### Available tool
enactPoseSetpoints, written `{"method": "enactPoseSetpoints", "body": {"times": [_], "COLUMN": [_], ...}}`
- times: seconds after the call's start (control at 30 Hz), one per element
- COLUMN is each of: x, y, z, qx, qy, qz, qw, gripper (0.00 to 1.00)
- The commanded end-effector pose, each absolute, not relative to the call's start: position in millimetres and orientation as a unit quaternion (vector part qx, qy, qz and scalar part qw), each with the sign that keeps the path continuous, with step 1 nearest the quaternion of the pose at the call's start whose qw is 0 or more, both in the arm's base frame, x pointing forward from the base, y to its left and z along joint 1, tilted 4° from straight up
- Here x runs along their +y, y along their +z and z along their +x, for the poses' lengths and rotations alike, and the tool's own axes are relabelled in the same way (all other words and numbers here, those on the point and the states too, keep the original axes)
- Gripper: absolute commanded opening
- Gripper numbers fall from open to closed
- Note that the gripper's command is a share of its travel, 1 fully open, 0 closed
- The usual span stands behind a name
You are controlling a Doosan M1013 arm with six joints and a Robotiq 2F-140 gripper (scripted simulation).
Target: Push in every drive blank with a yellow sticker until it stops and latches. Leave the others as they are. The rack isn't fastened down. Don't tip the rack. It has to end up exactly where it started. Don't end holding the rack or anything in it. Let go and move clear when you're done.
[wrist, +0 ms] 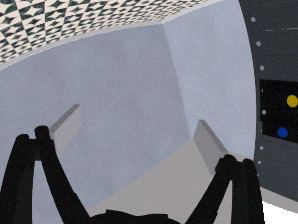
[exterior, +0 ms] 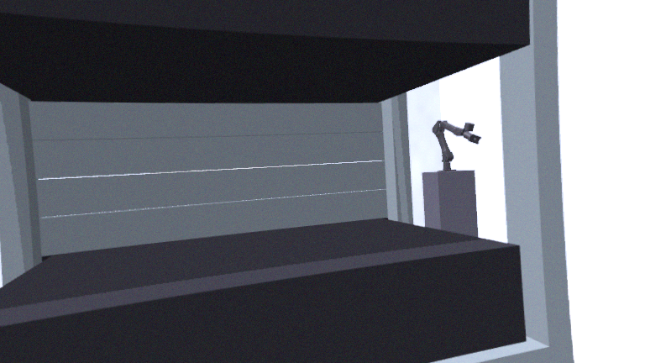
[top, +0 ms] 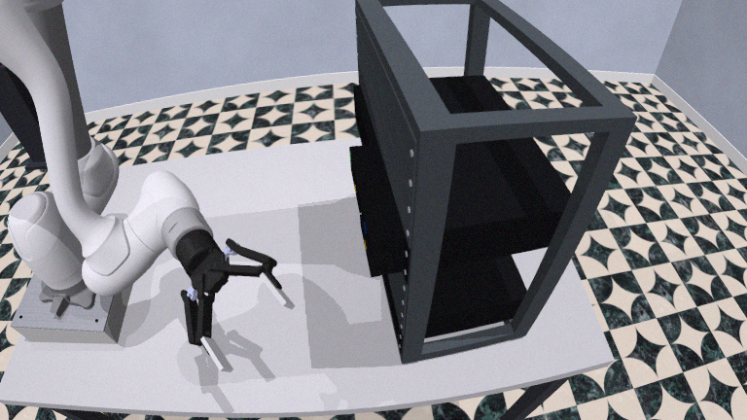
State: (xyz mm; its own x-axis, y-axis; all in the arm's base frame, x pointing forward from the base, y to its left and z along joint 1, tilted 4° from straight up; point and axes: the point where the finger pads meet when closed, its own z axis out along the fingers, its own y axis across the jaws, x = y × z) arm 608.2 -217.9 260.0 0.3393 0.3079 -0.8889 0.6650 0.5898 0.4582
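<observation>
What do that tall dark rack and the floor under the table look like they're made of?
The rack looks like matte dark-grey painted metal: straight square bars, a row of small holes down its front post. The floor looks like glossy tile, cream with dark marbled star shapes in a repeating grid.

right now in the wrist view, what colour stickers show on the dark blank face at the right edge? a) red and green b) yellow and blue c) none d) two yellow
b: on the drive blank in the rack, a yellow sticker sits above a blue sticker, seen past the open claw.
</observation>
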Motion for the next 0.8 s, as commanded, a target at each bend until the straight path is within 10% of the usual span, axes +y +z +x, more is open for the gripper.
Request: {"method": "enactPoseSetpoints", "body": {"times": [0.0, 0.77], "x": [-218, -183], "y": [276, 336], "z": [616, 630], "qx": [0.588, 0.645], "qy": [-0.148, -0.275], "qz": [0.374, 0.051], "qw": [0.702, 0.711], "gripper": [1.00, 1.00]}}
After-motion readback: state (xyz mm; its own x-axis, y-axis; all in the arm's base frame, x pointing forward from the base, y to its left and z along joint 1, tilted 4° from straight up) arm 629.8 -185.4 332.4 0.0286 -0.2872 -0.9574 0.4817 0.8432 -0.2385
